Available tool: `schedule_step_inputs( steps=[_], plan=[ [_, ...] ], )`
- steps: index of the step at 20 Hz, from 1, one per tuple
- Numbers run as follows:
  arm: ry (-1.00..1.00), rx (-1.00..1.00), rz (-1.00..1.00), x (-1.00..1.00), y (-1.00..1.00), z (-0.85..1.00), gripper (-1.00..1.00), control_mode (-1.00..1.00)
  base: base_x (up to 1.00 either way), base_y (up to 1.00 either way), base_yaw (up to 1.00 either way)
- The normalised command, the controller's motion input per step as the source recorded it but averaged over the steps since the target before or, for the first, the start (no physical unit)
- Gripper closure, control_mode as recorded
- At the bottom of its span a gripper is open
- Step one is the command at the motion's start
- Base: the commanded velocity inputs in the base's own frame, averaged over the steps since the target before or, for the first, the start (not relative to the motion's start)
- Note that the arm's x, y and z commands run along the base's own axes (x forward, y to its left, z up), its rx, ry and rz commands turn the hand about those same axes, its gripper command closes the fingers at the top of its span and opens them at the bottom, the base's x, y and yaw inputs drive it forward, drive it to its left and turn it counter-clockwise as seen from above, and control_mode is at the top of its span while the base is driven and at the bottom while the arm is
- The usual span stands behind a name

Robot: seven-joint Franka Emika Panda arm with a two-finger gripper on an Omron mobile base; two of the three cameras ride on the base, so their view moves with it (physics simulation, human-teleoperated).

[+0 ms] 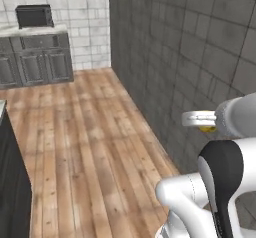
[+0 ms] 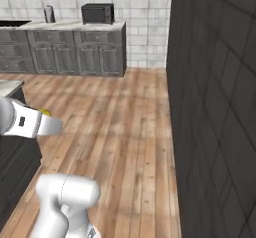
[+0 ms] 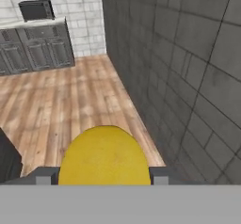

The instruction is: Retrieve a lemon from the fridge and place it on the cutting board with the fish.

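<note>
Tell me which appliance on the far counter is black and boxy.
The microwave: a wide black box. The kettle left of it is slim, upright and silvery.

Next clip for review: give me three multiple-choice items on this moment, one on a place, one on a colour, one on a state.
1. Where is the round bright-yellow lemon?
A. on the wooden floor
B. between the gripper fingers
C. on the counter

2. What colour is the tiled wall beside the arm?
A. dark grey
B. red
C. green

3. The gripper is:
A. open, holding nothing
B. shut on the lemon
C. shut, holding nothing

Answers: 1 B, the hand view shows the lemon between both fingertips; 2 A, dark grey tiles in both base views; 3 B, fingers flank the fruit.
</note>
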Motion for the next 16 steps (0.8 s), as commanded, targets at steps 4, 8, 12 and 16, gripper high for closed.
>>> schedule_step_inputs(
  steps=[4,8,12,16],
  plan=[
    [0.00,0.00,0.00,0.00,0.00,0.00,1.00,1.00,1.00,0.03,0.18],
    [0.00,0.00,0.00,0.00,0.00,0.00,1.00,1.00,1.00,0.00,0.16],
    [0.00,0.00,0.00,0.00,0.00,0.00,1.00,1.00,1.00,0.00,0.17],
    [0.00,0.00,0.00,0.00,0.00,0.00,1.00,1.00,1.00,0.00,0.18]
  ],
)
